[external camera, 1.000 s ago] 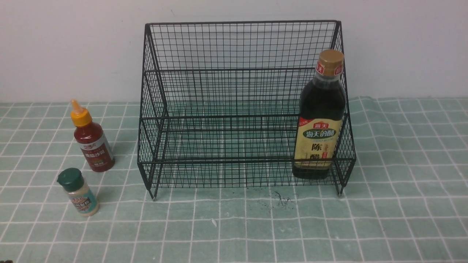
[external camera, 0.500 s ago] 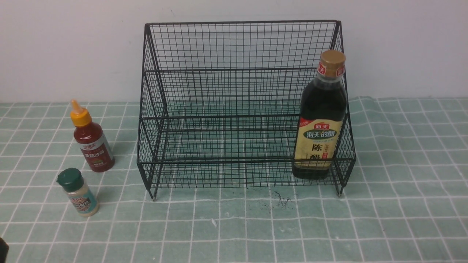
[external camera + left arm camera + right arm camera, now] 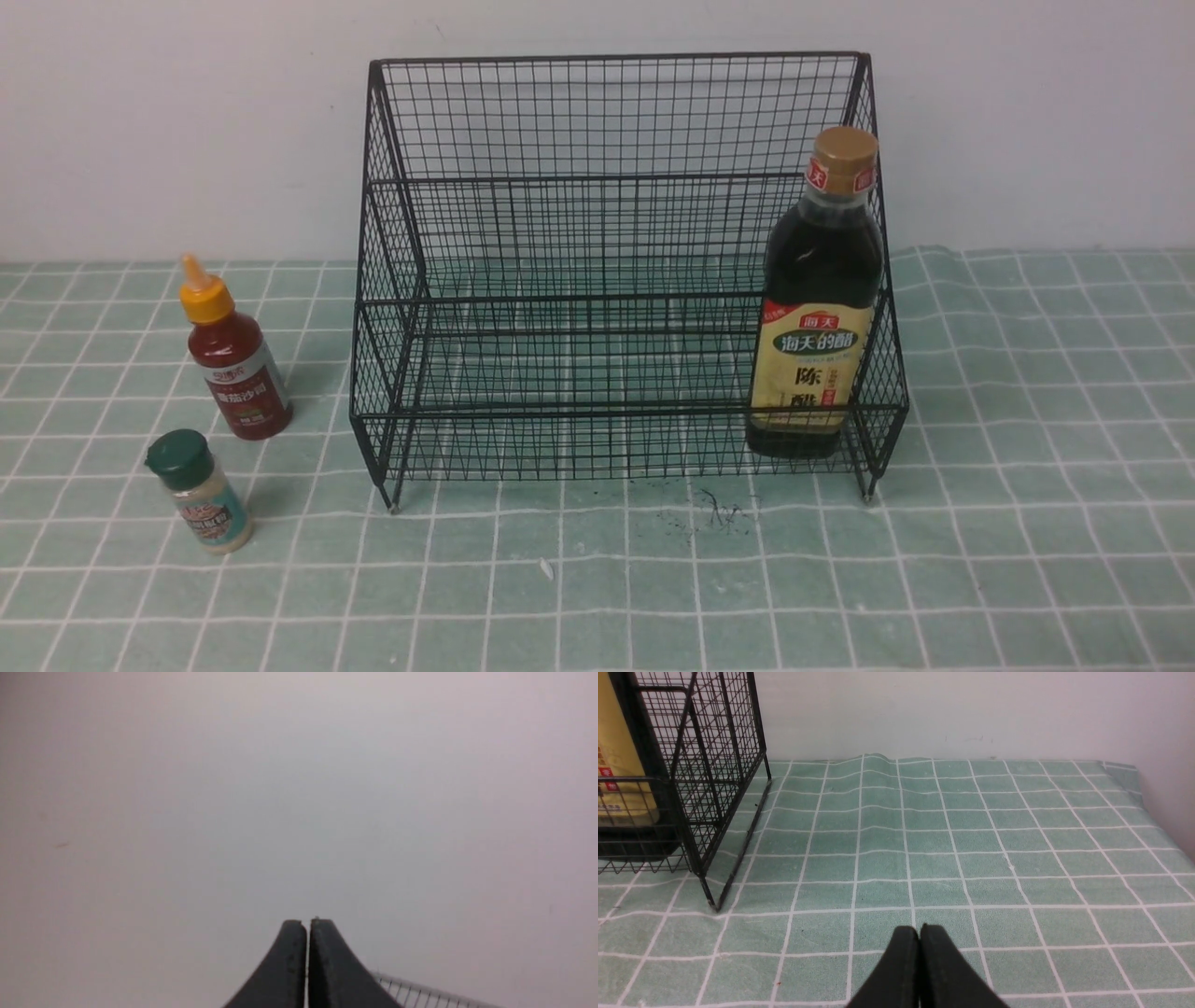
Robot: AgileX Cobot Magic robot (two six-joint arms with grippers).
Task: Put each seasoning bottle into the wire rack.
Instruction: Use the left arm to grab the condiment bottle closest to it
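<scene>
The black wire rack stands at the middle back of the table. A tall dark vinegar bottle with a tan cap stands upright in its lower tier at the right end. Left of the rack, on the cloth, stand a red sauce bottle with a yellow nozzle and, nearer, a small green-capped shaker. Neither arm shows in the front view. My left gripper is shut and empty, facing a blank wall, with a rack edge beside it. My right gripper is shut and empty above the cloth, right of the rack and vinegar bottle.
A green checked tablecloth covers the table, with a white wall behind. Small dark specks and a white scrap lie on the cloth in front of the rack. The cloth's right edge meets a side wall.
A dark shape that showed at the bottom left corner of the front view half a second ago is gone. The vinegar bottle wobbled slightly; the other bottles and rack have not moved.
</scene>
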